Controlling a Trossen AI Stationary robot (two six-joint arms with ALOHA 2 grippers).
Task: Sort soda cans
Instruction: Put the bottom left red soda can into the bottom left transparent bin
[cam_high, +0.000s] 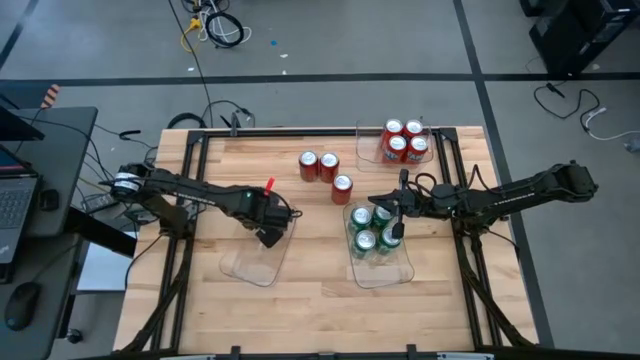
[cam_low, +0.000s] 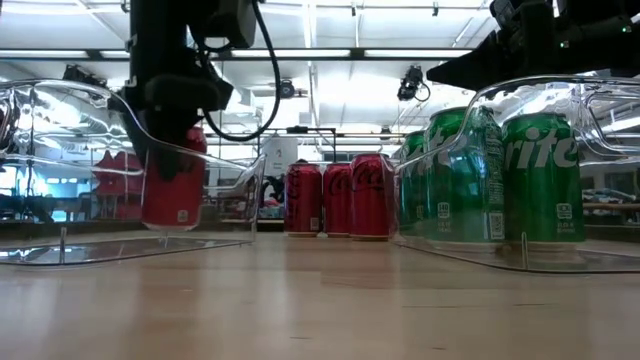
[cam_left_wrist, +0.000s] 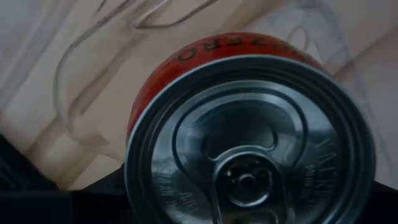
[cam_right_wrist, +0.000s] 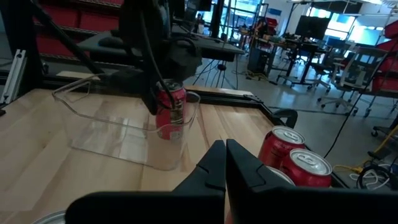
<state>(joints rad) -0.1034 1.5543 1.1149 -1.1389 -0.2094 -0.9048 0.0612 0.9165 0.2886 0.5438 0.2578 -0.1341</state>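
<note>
My left gripper (cam_high: 268, 232) points down into the clear bin (cam_high: 250, 262) at the table's middle left, shut on a red soda can (cam_low: 172, 195). The left wrist view looks down on that can's silver top (cam_left_wrist: 249, 143). My right gripper (cam_right_wrist: 225, 155) hovers shut and level over a second clear bin (cam_high: 385, 275), which holds several green soda cans (cam_low: 545, 180). Three red soda cans (cam_high: 328, 172) stand upright on the wood between the bins. Several more red cans (cam_high: 405, 140) stand in a clear bin at the far right. My left gripper holds the red can by its upper part (cam_low: 193, 140), pinched between the two fingers (cam_right_wrist: 152, 99), which come from above and point down. The can is upright, low inside the bin near its right wall. Whether its base touches the bin floor I cannot tell.
Black frame rails (cam_high: 190, 190) run along both sides of the table. The nearest quarter of the wooden top (cam_high: 320, 310) is bare. A desk with a laptop (cam_high: 15, 200) stands left of the table.
</note>
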